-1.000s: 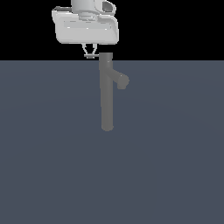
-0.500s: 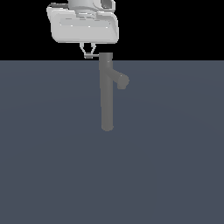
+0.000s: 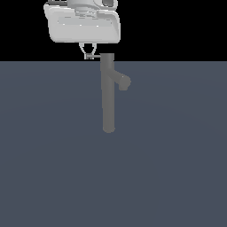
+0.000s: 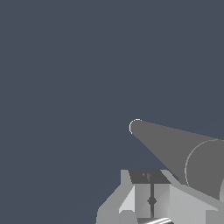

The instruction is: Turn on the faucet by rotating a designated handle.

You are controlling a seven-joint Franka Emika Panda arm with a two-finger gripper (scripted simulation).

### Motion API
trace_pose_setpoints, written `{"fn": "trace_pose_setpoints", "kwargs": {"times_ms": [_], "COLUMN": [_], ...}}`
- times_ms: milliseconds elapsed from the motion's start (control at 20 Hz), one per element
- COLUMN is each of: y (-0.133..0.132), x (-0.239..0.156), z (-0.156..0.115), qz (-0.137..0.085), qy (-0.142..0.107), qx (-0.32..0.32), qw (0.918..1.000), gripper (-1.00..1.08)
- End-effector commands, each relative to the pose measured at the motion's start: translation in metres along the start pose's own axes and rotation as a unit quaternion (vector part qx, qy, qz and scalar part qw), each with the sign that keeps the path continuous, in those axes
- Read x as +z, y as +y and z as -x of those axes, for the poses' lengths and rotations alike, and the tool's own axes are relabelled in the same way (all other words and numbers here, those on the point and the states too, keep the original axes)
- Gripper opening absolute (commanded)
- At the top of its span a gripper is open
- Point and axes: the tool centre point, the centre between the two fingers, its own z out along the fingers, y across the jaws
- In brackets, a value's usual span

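1. The faucet [image 3: 108, 95] stands upright on the grey floor [image 3: 44, 155].
2. The claw [image 3: 89, 55], fingers nearly together, sits at the handle [image 3: 94, 56] beside the cap.
3. Rotation looks barely begun; turning remains.

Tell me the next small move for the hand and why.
Probably sweep the hand sideways around the column, pushing the handle so it turns. The fingertips sit at the thin rod's outer end, level with the faucet cap, on the exterior view's left. Whether the fingers are closed on the rod is unclear.
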Motion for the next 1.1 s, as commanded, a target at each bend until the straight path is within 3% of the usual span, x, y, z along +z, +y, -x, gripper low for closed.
{"fn": "trace_pose_setpoints", "kwargs": {"times_ms": [0,550,650,1050], "y": [0.004,0.021,0.015,0.063], "x": [0.000,-0.001,0.000,-0.001], "z": [0.010,0.047,0.037,0.058], "qz": [0.000,0.000,0.000,0.000], "qy": [-0.003,-0.006,-0.001,-0.005], "qx": [0.002,0.003,-0.004,0.002], "qw": [1.0000,1.0000,1.0000,1.0000], "gripper": [-1.00,-1.00,-1.00,-1.00]}}
